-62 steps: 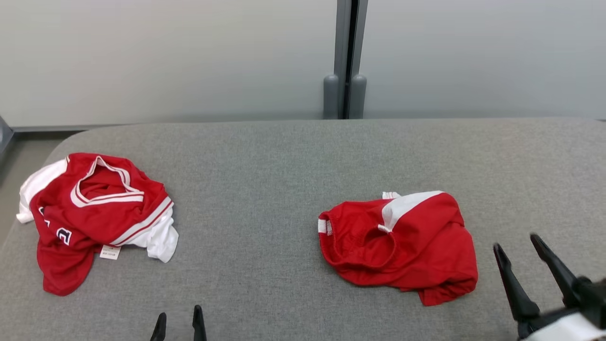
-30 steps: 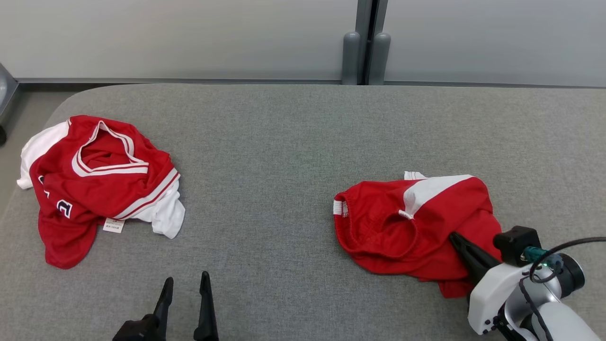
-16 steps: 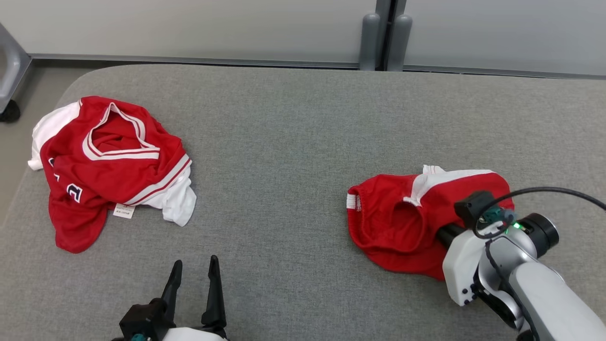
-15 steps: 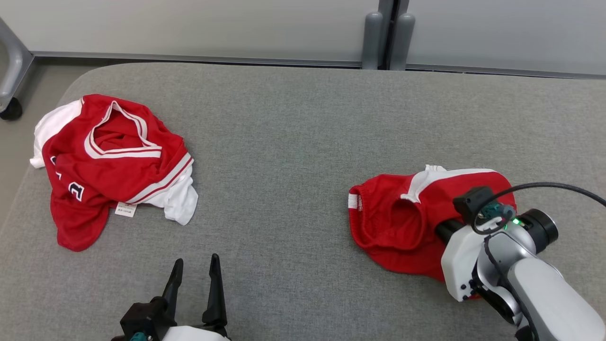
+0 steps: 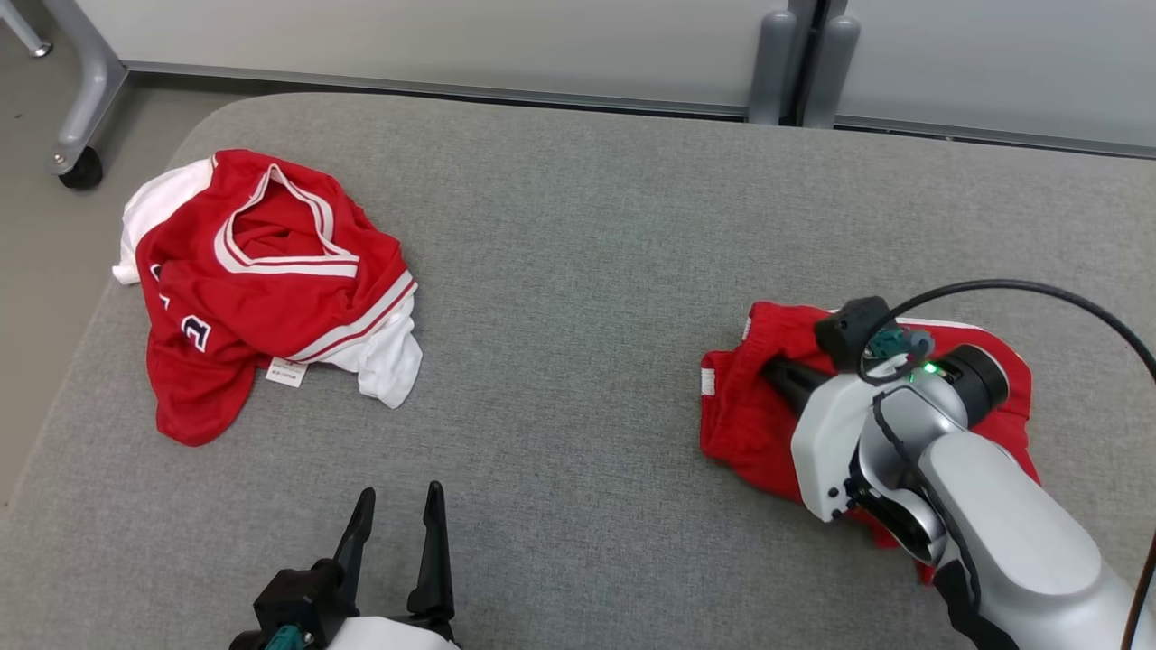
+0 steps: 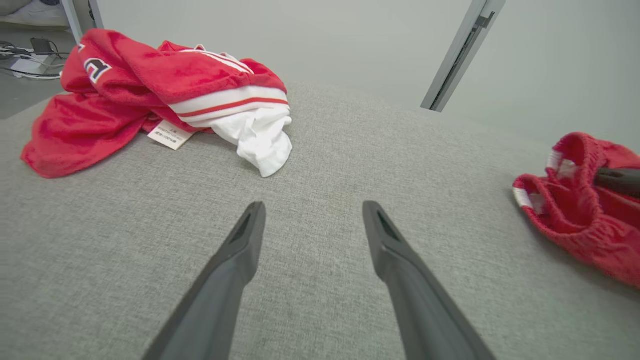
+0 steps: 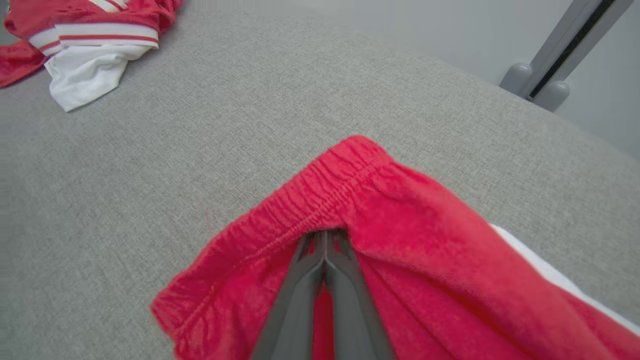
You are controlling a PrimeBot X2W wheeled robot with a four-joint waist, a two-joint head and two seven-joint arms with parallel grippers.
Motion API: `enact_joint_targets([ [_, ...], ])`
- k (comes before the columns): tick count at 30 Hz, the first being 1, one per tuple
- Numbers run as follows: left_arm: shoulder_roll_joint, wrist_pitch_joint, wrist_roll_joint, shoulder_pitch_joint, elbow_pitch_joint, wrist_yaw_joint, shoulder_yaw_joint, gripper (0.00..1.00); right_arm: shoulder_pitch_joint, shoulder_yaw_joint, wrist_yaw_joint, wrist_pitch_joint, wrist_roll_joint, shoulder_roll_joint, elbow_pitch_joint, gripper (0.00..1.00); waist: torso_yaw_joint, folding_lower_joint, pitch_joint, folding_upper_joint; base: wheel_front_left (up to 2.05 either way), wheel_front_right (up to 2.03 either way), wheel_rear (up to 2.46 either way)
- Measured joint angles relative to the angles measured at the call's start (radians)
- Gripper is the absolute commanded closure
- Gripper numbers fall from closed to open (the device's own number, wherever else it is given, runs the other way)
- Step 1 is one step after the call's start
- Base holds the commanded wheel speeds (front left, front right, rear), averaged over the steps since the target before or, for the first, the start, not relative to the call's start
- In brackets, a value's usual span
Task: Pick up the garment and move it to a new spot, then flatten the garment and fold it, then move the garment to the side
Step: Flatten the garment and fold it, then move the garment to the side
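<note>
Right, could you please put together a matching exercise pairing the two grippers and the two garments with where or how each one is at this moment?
Things:
1. left gripper
2. right gripper
3. red shorts
4. red and white jersey

States:
A. crumpled near the left edge of the grey surface
B. open, above bare grey surface
C. shut on red cloth
D. bunched on the robot's right side, pinched at the elastic waistband

Pairs: 1-B, 2-C, 3-D, 4-A
</note>
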Motion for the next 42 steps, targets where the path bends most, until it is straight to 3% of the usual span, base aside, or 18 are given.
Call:
enact_joint_targets([
  [8, 0.0, 0.0, -0.006, 0.0, 0.0, 0.003, -0.001, 0.0, -0.042, 0.056, 0.0, -0.013, 0.016, 0.029, 0.06, 1.0, 0.012, 0.0, -0.005, 0.0, 0.0, 0.0, 0.0],
  [12, 0.0, 0.0, -0.015, -0.002, 0.003, 0.003, -0.011, 0.0, -0.049, 0.157, 0.0, -0.013, 0.043, 0.049, 0.105, 1.0, 0.019, -0.0001, -0.011, 0.0, 0.0, 0.0, 0.0],
  [18, 0.0, 0.0, -0.021, 0.018, -0.016, 0.007, 0.04, 0.0, -0.003, 0.228, 0.0, -0.104, 0.115, 0.016, 0.02, 0.96, 0.001, 0.0, -0.048, 0.0, 0.0, 0.0, 0.0],
  [19, 0.0, 0.0, -0.019, 0.029, -0.016, 0.007, 0.049, 0.0, 0.011, 0.231, 0.0, -0.113, 0.124, 0.001, -0.003, 0.84, -0.008, -0.0001, -0.056, 0.0, 0.0, 0.0, 0.0],
  [20, 0.0, 0.0, -0.014, 0.04, -0.016, 0.003, 0.056, 0.0, 0.025, 0.236, 0.0, -0.116, 0.13, -0.015, -0.025, 0.62, -0.017, 0.0, -0.064, 0.0, 0.0, 0.0, 0.0],
  [21, 0.0, 0.0, -0.012, 0.048, -0.016, 0.0, 0.064, 0.0, 0.043, 0.237, 0.0, -0.12, 0.133, -0.033, -0.053, 0.46, -0.026, 0.0, -0.073, 0.0, 0.0, 0.0, 0.0],
  [22, 0.0, 0.0, -0.008, 0.057, -0.016, -0.001, 0.072, 0.0, 0.068, 0.233, 0.0, -0.128, 0.144, -0.052, -0.084, 0.05, -0.035, -0.0001, -0.085, 0.0, 0.0, 0.0, 0.0],
  [23, 0.0, 0.0, -0.003, 0.067, -0.018, -0.003, 0.08, 0.0, 0.094, 0.226, 0.0, -0.133, 0.153, -0.071, -0.116, 0.0, -0.044, 0.0, -0.097, 0.0, 0.0, 0.0, 0.0],
  [28, 0.0, 0.0, 0.013, 0.106, -0.04, -0.011, 0.129, 0.0, 0.235, 0.1, 0.0, -0.243, 0.131, -0.181, -0.295, 0.0, -0.098, 0.0, -0.149, 0.0, 0.0, 0.0, 0.0],
  [33, 0.0, 0.0, 0.04, 0.146, -0.057, -0.028, 0.161, 0.0, 0.427, -0.124, 0.0, -0.417, 0.083, -0.219, -0.343, 0.0, -0.135, 0.0, -0.201, 0.0, 0.0, 0.0, 0.0],
  [35, 0.0, -0.001, 0.058, 0.156, -0.052, -0.044, 0.182, 0.0, 0.53, -0.256, 0.0, -0.49, 0.033, -0.205, -0.314, 0.0, -0.145, 0.0, -0.226, 0.0, 0.0, 0.0, 0.0],
  [38, 0.0, -0.002, 0.078, 0.179, -0.03, -0.064, 0.199, 0.0, 0.612, -0.395, 0.0, -0.516, 0.003, -0.16, -0.281, 0.0, -0.144, 0.0, -0.244, 0.0001, 0.0, 0.0, 0.0],
  [42, 0.0, -0.002, 0.084, 0.187, -0.017, -0.081, 0.218, 0.0, 0.683, -0.502, 0.0, -0.52, -0.034, -0.088, -0.272, 0.0, -0.135, 0.0, -0.253, 0.0, 0.0, 0.0, 0.0],
])
